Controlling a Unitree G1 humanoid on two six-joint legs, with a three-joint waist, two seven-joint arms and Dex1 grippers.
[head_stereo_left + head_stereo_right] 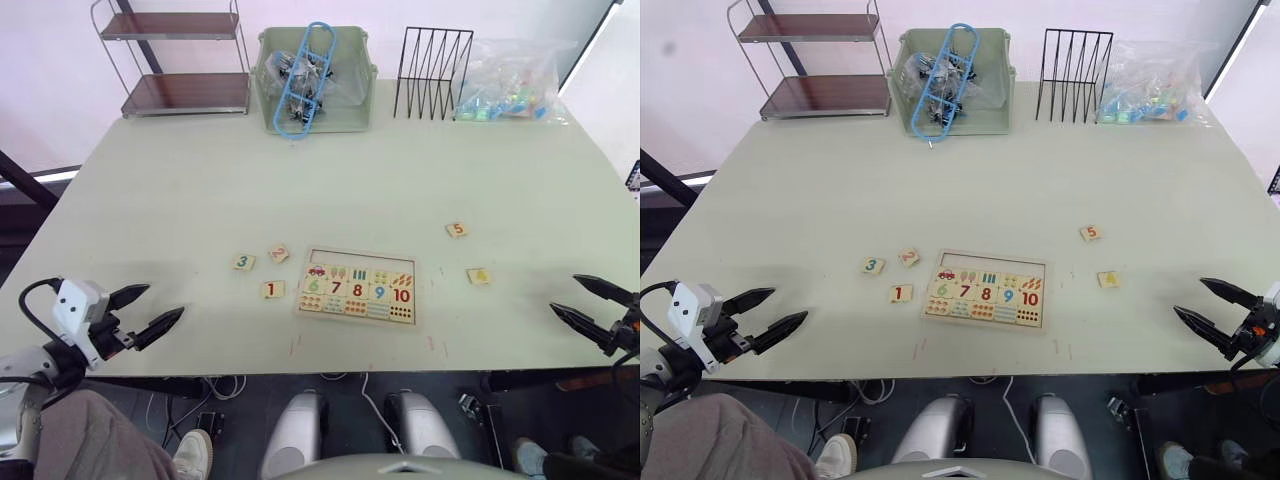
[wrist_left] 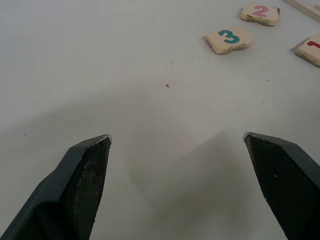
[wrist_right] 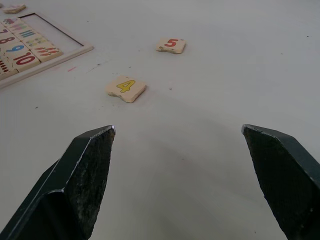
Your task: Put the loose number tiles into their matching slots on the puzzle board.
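Both claws spread wide at the counter's (image 1: 180,190) near edge.
Your left claw (image 1: 157,311) faces tiles 3 (image 2: 229,39), 2 (image 2: 260,13); right claw (image 1: 590,304) faces 4 (image 3: 126,88), 5 (image 3: 171,45), puzzle board (image 1: 358,284) between.

The right gripper (image 3: 178,131) hangs over bare table (image 3: 240,65) with its fingers spread wide; the 4 tile (image 3: 126,88) lies just ahead; the 5 tile (image 3: 171,45) sits farther on; the puzzle board (image 3: 30,50) shows one corner.

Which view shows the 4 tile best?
Right wrist view: the 4 tile lies close ahead of the open right gripper, yellow digit plain. Both eye views show it small, right of the puzzle board.
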